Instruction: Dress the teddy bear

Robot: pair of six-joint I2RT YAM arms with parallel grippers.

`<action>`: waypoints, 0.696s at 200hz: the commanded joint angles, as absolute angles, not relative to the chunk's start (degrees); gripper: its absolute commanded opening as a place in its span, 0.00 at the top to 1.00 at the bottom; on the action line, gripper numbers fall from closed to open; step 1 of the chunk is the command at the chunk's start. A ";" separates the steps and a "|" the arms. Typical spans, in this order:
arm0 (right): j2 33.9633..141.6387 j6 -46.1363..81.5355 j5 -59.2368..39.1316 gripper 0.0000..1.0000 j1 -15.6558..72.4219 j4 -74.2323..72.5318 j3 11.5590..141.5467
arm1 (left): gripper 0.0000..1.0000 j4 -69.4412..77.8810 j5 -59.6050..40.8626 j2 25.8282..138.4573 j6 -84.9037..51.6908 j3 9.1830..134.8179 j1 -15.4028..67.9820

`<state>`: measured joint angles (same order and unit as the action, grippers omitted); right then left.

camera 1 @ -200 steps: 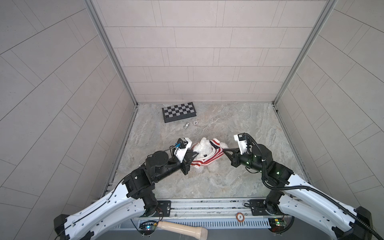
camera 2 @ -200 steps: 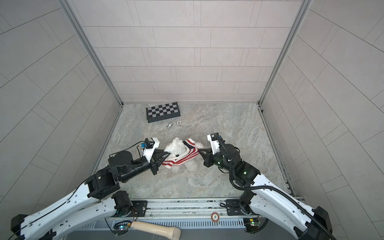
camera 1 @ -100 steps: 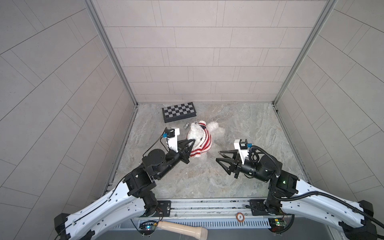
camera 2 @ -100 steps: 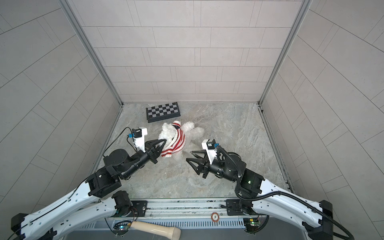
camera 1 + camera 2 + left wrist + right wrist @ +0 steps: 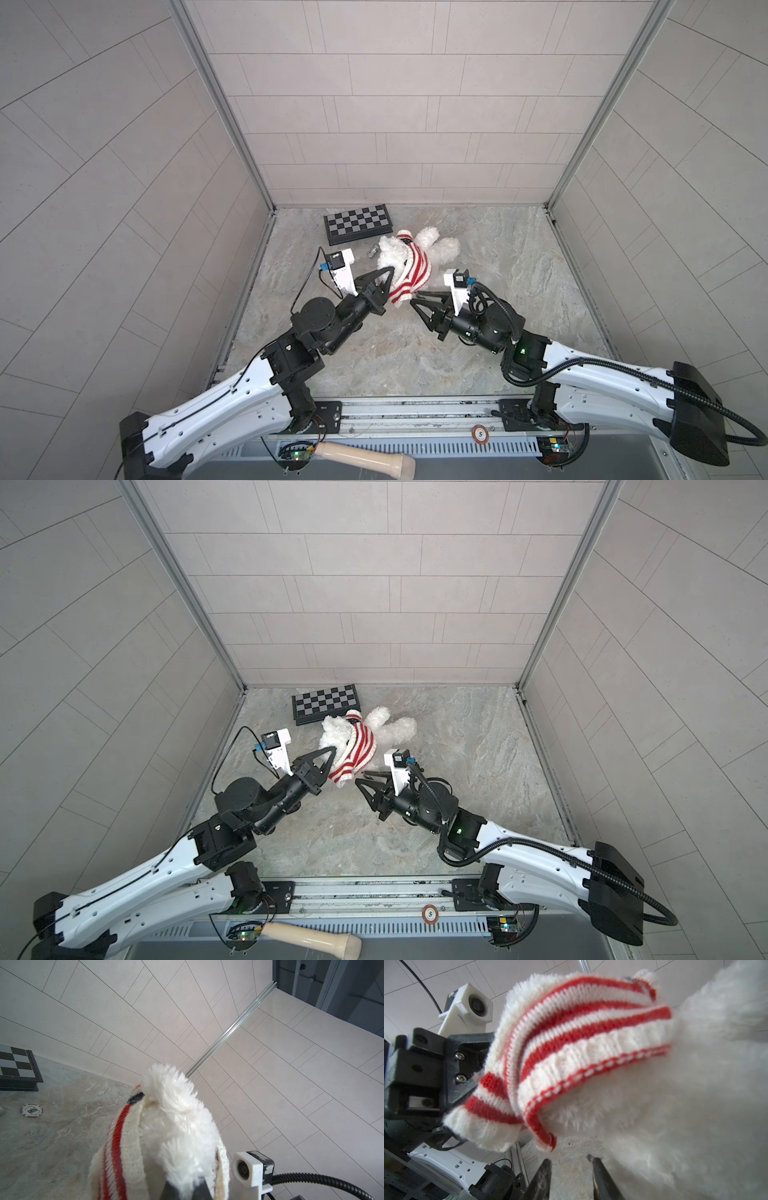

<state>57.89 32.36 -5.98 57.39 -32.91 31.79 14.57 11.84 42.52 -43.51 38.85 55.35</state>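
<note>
Red-striped knit sweater [image 5: 409,272] sits bunched on the teddy bear [image 5: 442,249]; my left gripper [image 5: 390,279] pinches its fur, my right gripper [image 5: 414,299] gapes empty; I judge hem-tugging remains

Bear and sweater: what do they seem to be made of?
Bear: long-pile white plush, probably synthetic; loose fluffy fibres stand out along its edges. Sweater: matte red-and-white knit yarn; stitch rows and a ribbed hem show, but the fibre type cannot be told.
</note>
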 commanded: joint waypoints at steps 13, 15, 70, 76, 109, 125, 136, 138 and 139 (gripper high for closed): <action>59.19 32.16 -7.45 0.64 57.85 -39.00 34.29 | 1.00 21.17 13.19 43.29 -45.79 38.63 55.96; 59.16 32.10 -7.16 0.64 57.84 -39.02 34.24 | 1.00 21.29 13.18 43.37 -45.83 38.65 55.97; 60.44 31.46 -5.97 0.72 57.83 -40.94 34.83 | 1.00 22.76 12.81 44.70 -46.73 38.64 56.42; 60.53 31.46 -5.98 0.76 57.83 -41.12 34.76 | 1.00 22.75 12.89 44.65 -46.76 38.51 56.43; 59.29 32.06 -3.55 0.98 57.83 -40.56 32.01 | 1.00 22.31 13.92 43.78 -46.52 38.68 56.46; 57.73 32.08 -1.61 1.00 57.83 -38.60 29.61 | 1.00 20.13 14.92 43.03 -45.36 39.94 56.43; 56.32 31.86 0.19 1.00 57.83 -36.44 27.69 | 1.00 18.03 15.42 42.49 -44.01 41.20 56.38; 56.11 31.83 0.51 1.00 57.83 -36.01 27.42 | 1.00 17.63 15.52 42.37 -43.83 41.57 56.35; 56.05 31.78 0.69 1.00 57.83 -35.80 27.25 | 1.00 17.43 15.58 42.37 -43.76 41.66 56.34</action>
<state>58.92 31.83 -3.75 57.52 -38.87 30.83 17.80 13.82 44.38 -46.24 38.68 56.16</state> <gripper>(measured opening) 0.053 0.100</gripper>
